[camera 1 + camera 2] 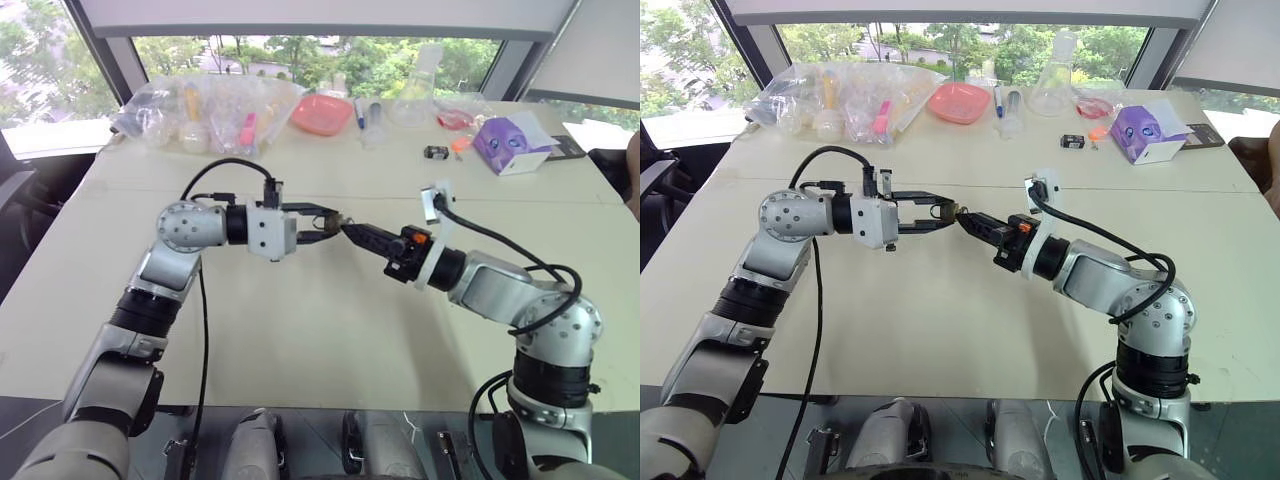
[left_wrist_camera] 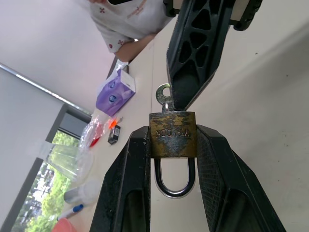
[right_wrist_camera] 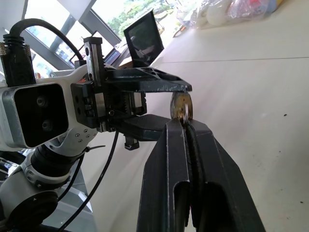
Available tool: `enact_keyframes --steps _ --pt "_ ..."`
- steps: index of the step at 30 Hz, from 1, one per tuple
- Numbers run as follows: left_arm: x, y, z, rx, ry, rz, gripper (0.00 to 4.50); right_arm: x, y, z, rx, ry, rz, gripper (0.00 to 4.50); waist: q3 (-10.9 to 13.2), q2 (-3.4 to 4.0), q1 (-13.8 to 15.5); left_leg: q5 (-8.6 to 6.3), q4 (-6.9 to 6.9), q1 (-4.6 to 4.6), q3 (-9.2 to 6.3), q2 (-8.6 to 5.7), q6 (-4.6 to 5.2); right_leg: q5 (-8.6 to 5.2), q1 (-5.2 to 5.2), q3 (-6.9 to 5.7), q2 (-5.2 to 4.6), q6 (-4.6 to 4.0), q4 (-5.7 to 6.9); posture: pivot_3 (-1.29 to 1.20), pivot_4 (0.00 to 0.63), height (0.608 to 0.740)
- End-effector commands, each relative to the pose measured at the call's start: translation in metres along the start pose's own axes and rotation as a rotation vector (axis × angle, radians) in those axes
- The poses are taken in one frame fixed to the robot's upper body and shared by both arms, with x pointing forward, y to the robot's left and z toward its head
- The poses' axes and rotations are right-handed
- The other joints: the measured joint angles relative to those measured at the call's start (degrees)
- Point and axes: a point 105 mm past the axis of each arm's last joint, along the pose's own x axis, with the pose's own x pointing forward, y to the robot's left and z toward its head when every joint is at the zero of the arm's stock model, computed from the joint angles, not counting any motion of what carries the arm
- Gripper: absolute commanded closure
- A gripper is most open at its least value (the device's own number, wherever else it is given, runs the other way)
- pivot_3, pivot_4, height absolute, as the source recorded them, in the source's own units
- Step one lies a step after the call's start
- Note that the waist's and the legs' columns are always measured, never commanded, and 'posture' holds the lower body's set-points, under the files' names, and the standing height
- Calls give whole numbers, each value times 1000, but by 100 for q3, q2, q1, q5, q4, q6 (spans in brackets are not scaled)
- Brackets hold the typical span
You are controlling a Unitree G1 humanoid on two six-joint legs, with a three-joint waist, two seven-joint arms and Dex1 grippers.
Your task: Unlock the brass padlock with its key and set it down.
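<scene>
Brass padlock (image 2: 172,135) shackle toward left pincer (image 2: 172,159).

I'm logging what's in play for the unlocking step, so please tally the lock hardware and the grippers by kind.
Brass padlock: 1
Key, sitting in the padlock: 1
Grippers: 2, the left gripper shut on the padlock, the right gripper shut on the key
Total: 4
</scene>
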Motion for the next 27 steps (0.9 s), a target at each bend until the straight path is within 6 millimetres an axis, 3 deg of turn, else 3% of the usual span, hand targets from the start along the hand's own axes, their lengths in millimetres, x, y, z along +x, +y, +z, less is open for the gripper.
enact_keyframes --steps 1,27 --pt "-2 12 10 55 -25 43 3781 1 7 4 15 -23 37 4435 0 0 0 0 0 0 0 0 0 0 0 0 0 0 0 0 150 740" --pt "-6 0 8 33 -14 16 3781 0 10 8 41 -59 48 4435 0 0 0 0 0 0 0 0 0 0 0 0 0 0 0 0 150 740"
